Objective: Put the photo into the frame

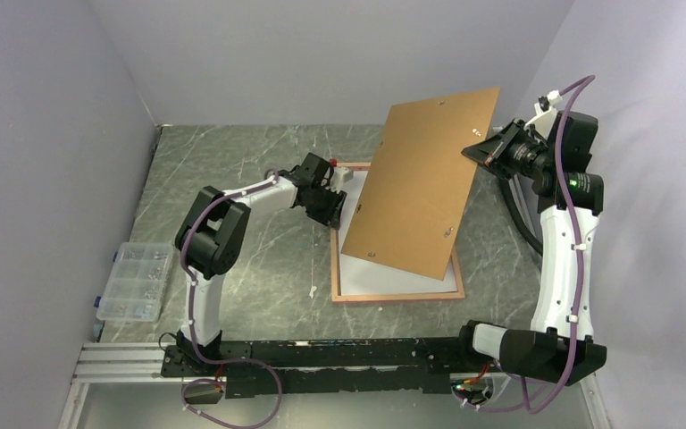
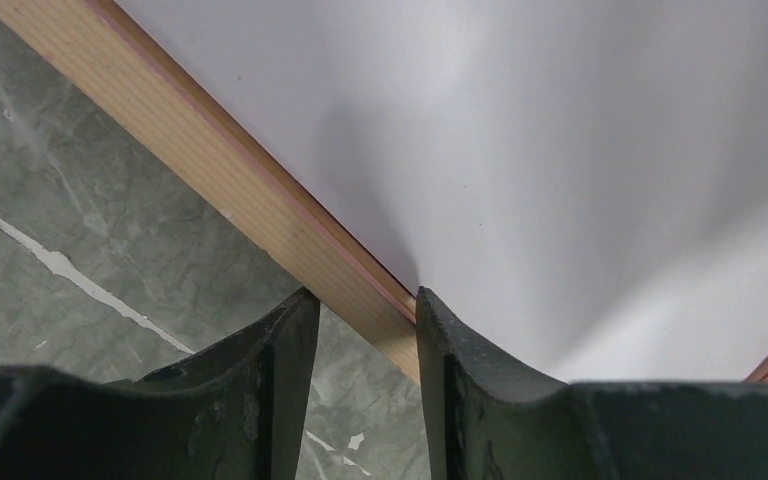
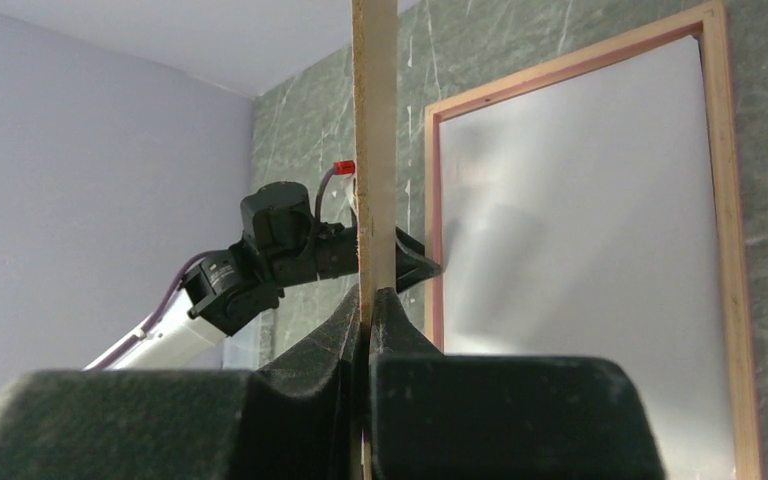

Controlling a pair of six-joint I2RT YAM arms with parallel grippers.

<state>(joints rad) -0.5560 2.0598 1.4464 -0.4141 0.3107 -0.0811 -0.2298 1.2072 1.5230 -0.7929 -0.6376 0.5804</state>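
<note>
Tabletop [image 1: 232, 268] of grey-green marble below. Over it, brown backing board [image 1: 420, 179], lifted and tilted, pinched at its far right edge by right gripper [image 1: 485, 152], jaws clamped hard on the thin edge. Right arm reared tall from its base, wrist bent leftward. Flat beneath, frame [image 1: 393, 298], wood-brown back up, photo [image 1: 393, 277] lying white side up inside. Left arm reaching forward and right, elbow raised. Left gripper [image 1: 335, 214] closing astride the frame's left rail, one finger on marble, the other on the photo. Parts box [image 1: 132, 281] far left.

Our arms [image 1: 558, 268] had white links and black joints. Purple cables [image 1: 576, 241] ran along them. Our fingers [image 2: 260, 390] were matte black.
</note>
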